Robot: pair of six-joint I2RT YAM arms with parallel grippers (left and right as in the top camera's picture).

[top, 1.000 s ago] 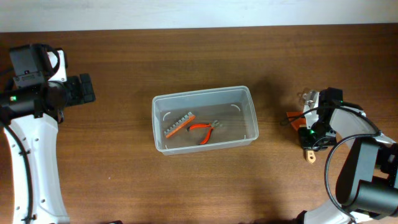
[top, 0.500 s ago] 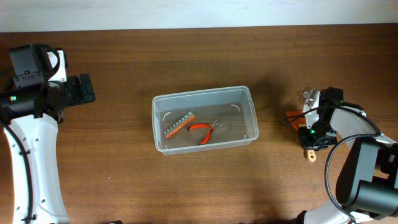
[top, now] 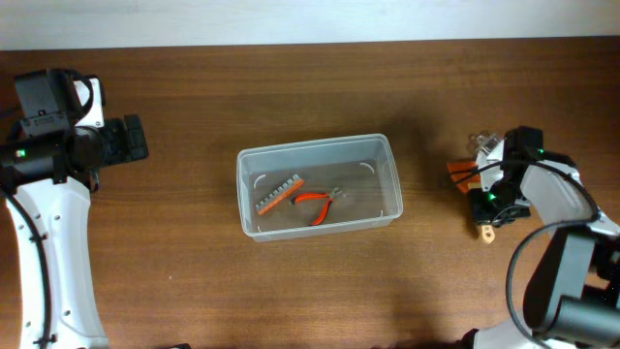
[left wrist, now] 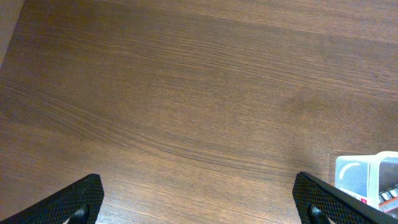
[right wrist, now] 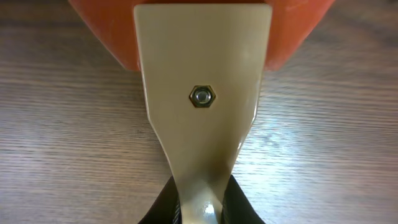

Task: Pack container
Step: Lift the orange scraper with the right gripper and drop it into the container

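Note:
The container (top: 250, 194), a clear rectangular tub, stands mid-table; its corner shows in the left wrist view (left wrist: 364, 171). In it lie orange-handled pliers (top: 317, 202) and a small packet of sticks (top: 279, 194). My right gripper (top: 491, 201) is at the right of the table. It is shut on the cream handle (right wrist: 202, 106) of a tool with an orange head (right wrist: 292, 31), whose orange part (top: 463, 173) points toward the table's far edge. My left gripper (top: 128, 139) is open and empty over bare wood at far left (left wrist: 199, 202).
A small clear object (top: 481, 147) lies just behind the right gripper. The table's far edge meets a pale wall at the top of the overhead view. Bare wood lies between each arm and the tub.
My right gripper has shifted slightly back and up with the cream-handled tool in it. The left arm and the tub's contents have not moved.

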